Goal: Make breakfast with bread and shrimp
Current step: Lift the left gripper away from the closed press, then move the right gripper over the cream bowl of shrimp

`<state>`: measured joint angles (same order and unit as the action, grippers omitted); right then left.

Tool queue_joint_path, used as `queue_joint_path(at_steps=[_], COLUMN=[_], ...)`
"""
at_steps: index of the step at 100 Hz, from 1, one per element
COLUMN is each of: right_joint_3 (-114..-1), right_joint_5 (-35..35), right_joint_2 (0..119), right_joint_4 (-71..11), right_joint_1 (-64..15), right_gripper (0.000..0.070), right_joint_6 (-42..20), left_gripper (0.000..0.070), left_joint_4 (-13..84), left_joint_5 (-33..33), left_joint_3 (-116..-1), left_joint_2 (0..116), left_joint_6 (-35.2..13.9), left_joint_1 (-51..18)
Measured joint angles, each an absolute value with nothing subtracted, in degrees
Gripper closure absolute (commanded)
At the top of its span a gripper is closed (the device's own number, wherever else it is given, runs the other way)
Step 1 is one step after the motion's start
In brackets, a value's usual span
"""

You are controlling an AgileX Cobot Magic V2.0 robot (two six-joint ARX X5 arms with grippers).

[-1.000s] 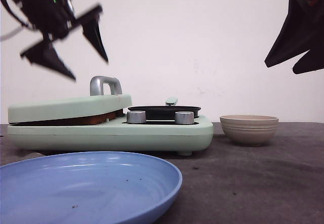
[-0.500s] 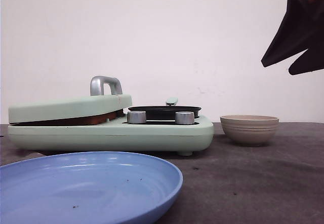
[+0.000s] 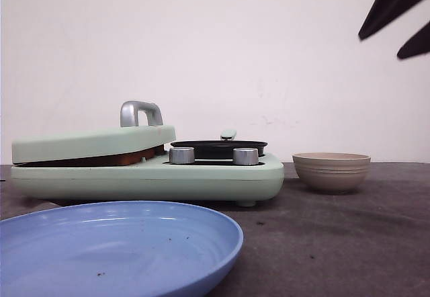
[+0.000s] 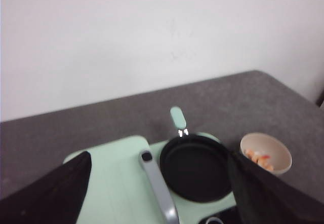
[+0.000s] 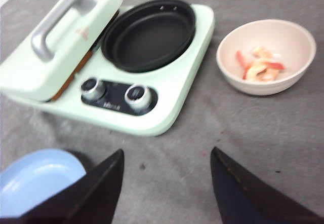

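Orange-pink shrimp [image 5: 260,66] lie in the beige bowl [image 5: 296,36], to the right of the mint-green cooker [image 3: 201,179]; the left wrist view shows the shrimp [image 4: 259,159] too. The bread is hidden under the cooker's lowered lid [image 3: 94,142]; only a brown strip [image 3: 87,159] shows in the gap. An empty black pan [image 5: 149,34] sits on the cooker's right half. My left gripper [image 4: 159,155] hangs open high above the lid handle and pan, holding nothing. Up at the top right, my right gripper [image 3: 380,46] is open and empty, over bare table in front of the cooker.
A large blue plate [image 3: 114,250] lies empty at the front left, close to the camera. Two silver knobs [image 3: 181,154] sit on the cooker's front. The pan's mint handle [image 4: 177,117] points toward the back wall. The grey table [image 3: 349,243] runs to the right of the bowl.
My left gripper, high above the lid a second ago, has left the front view. My right gripper has risen toward the top right corner.
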<state>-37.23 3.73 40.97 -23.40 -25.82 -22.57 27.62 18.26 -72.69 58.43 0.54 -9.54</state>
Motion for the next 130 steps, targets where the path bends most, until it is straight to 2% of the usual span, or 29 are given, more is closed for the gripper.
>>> queue_joint_path(at_steps=[30, 55, 76, 102, 130], right_joint_3=[-51.6, -62.1, -70.3, -78.7, -80.7], right_joint_5=[14.9, 16.8, 16.7, 16.3, 14.5], right_joint_2=[56.9, 74.1, 86.9, 99.7, 107.0], right_joint_4=[-32.5, -34.6, -35.0, -35.0, -33.4], right_joint_1=[-12.7, -7.0, -4.8, -2.7, -1.3], right_gripper=[0.0352, 0.0352, 0.0352, 0.0352, 0.0352], right_joint_6=[-20.4, -16.7, -14.3, -11.9, -10.6], left_gripper=[0.0232, 0.0232, 0.0232, 0.0232, 0.0231], left_joint_4=[18.5, 18.0, 21.0, 25.8, 26.8], left_joint_5=[18.8, 18.9, 17.9, 17.3, 16.8], left_joint_3=[-54.4, -43.9, -42.6, -42.6, -42.6], left_joint_2=[44.7, 32.6, 25.8, 25.1, 25.0], left_joint_6=[-1.0, -2.6, -3.6, -3.8, -3.4], left_joint_1=[-9.5, -9.5, -9.6, -9.5, -9.5])
